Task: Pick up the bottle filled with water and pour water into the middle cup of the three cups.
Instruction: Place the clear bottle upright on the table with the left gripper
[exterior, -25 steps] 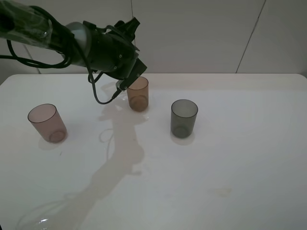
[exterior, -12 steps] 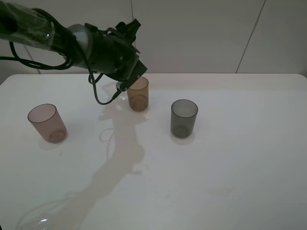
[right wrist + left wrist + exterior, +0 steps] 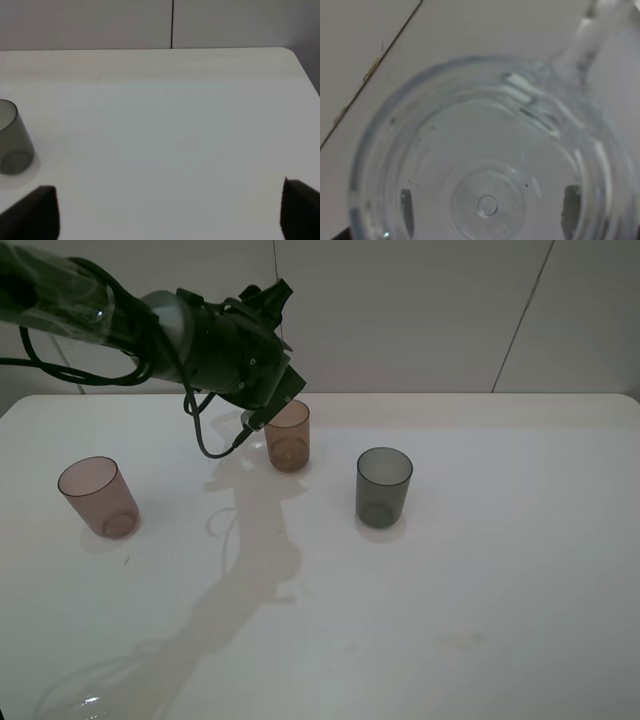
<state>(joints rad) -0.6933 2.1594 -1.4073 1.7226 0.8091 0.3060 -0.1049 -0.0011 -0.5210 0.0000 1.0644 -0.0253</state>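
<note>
My left gripper (image 3: 268, 408) is shut on the clear bottle (image 3: 487, 165) and holds it tilted at the near-left rim of the amber-orange middle cup (image 3: 288, 435). The left wrist view is filled by the bottle's round base, with dark finger pads (image 3: 407, 212) on both sides. In the high view the gripper hides most of the bottle. The pinkish-brown cup (image 3: 97, 497) stands at the left and the smoky grey cup (image 3: 384, 487) at the right. My right gripper (image 3: 167, 212) is open and empty over the table, out of the high view.
The white table (image 3: 480, 570) carries only the three cups. A cable loop hangs under the left arm beside the amber cup. The grey cup (image 3: 12, 137) also shows in the right wrist view. A wall stands behind the table.
My left gripper with the bottle shifted slightly towards the amber cup a second ago and has held still since. The cups have not moved.
</note>
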